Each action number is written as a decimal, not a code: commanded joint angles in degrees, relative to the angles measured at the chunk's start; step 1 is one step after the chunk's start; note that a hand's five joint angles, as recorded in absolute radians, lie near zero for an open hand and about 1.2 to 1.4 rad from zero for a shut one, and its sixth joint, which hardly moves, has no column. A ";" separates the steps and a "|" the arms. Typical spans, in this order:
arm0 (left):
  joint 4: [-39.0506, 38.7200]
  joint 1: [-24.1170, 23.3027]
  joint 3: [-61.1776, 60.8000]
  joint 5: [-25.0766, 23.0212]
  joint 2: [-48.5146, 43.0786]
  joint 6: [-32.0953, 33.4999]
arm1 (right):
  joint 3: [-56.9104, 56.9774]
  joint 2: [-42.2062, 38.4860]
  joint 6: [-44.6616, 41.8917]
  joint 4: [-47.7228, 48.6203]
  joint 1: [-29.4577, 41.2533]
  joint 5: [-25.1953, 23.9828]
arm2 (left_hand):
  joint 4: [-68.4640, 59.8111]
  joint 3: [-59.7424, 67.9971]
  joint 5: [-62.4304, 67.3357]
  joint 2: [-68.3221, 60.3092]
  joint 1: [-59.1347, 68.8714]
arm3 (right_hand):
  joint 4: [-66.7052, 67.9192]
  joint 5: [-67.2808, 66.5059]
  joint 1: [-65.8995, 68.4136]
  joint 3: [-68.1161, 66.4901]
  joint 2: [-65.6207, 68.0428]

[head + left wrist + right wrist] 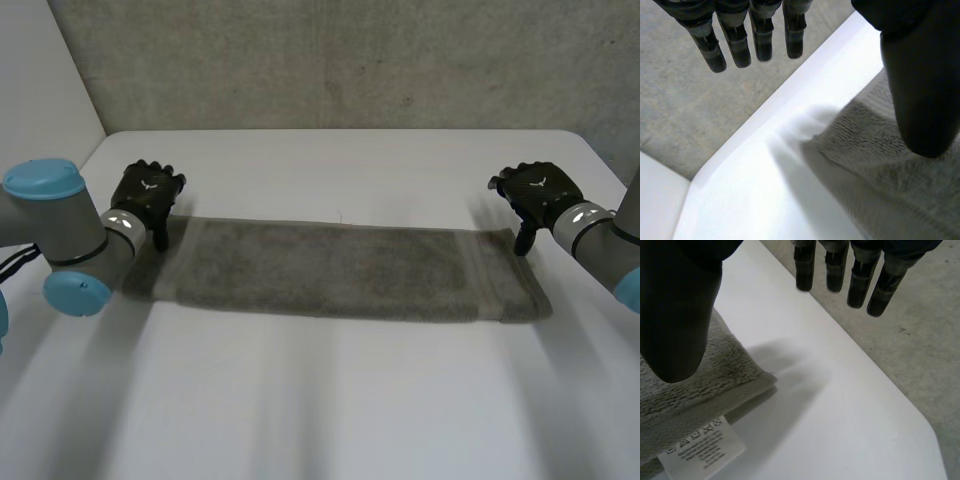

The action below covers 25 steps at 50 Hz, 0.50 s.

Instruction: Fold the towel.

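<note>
White rectangular table (330, 400): long grey terry towel (330, 270) lies flat across its middle as a strip, L to R. Black left hand (148, 195) at the far L corner, black right hand (540, 190) at the far R corner. Both wide open, fingers straight, thumb above cloth, nothing held.

Risk: towel looks doubled, so a pinch may catch the top layer only and the strip peels open. Uneven lift by the 2 hands would skew the fold.

R wrist view gives stacked layers & small white care label (702, 442) at that corner. Head view gives the whole strip w/ both ends.
</note>
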State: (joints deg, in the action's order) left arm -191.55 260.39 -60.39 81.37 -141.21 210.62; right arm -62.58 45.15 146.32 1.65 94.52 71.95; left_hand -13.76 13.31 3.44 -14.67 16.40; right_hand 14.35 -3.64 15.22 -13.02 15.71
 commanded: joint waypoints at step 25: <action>-6.55 1.52 -39.37 -4.11 33.19 -15.33 | -36.03 25.61 4.16 0.89 -2.05 -3.48 | 3.76 -3.31 -1.88 3.11 -4.84 | -4.35 1.88 -3.46 3.02 -3.95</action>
State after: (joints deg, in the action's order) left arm -194.73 261.81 -91.82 80.20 -111.31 198.27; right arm -95.69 72.99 151.69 1.39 94.86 70.53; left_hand -13.76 13.31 3.28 -14.10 16.19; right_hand 14.35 -3.64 13.67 -13.02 14.57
